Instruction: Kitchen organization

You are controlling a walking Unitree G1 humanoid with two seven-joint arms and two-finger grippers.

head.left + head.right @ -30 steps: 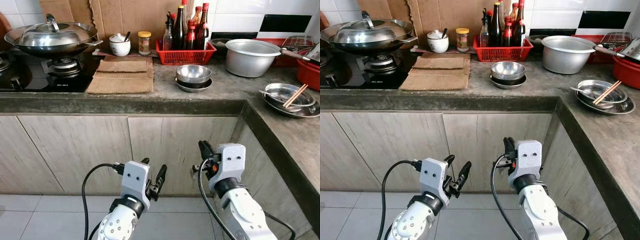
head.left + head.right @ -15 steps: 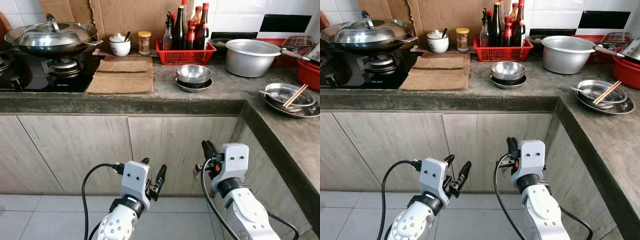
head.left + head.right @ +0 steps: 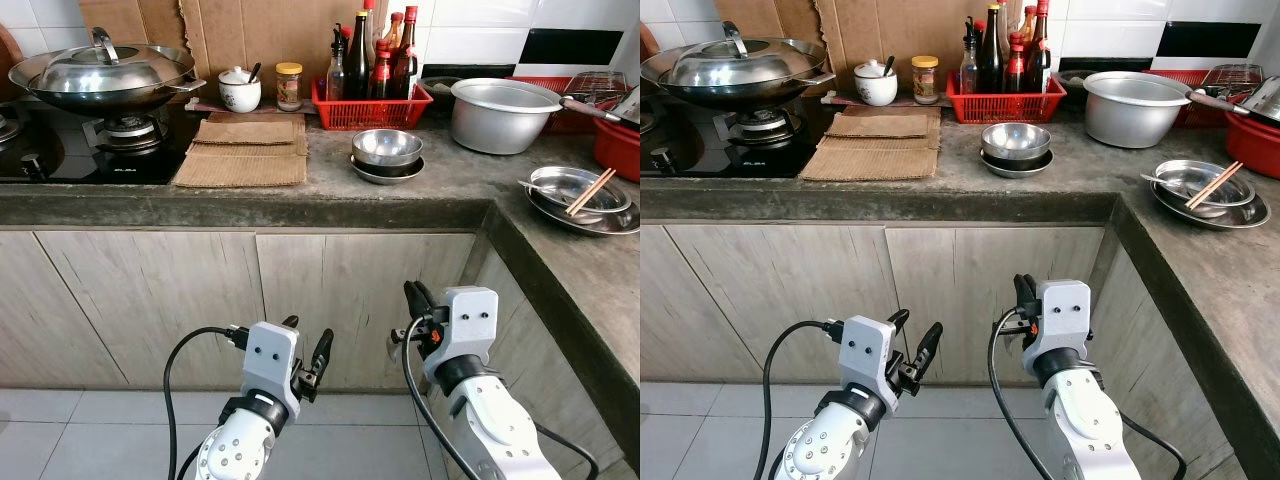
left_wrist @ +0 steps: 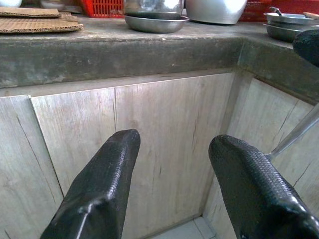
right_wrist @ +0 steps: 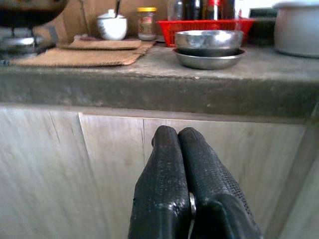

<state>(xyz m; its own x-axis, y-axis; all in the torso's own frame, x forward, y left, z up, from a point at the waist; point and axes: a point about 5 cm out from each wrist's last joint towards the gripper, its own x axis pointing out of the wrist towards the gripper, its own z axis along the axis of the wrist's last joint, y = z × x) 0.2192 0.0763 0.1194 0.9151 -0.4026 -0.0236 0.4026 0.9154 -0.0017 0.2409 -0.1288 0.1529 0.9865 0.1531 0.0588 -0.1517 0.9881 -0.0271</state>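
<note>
Concrete counter (image 3: 450, 185): stacked steel bowls (image 3: 387, 153) beside cardboard mats (image 3: 243, 152)
</note>
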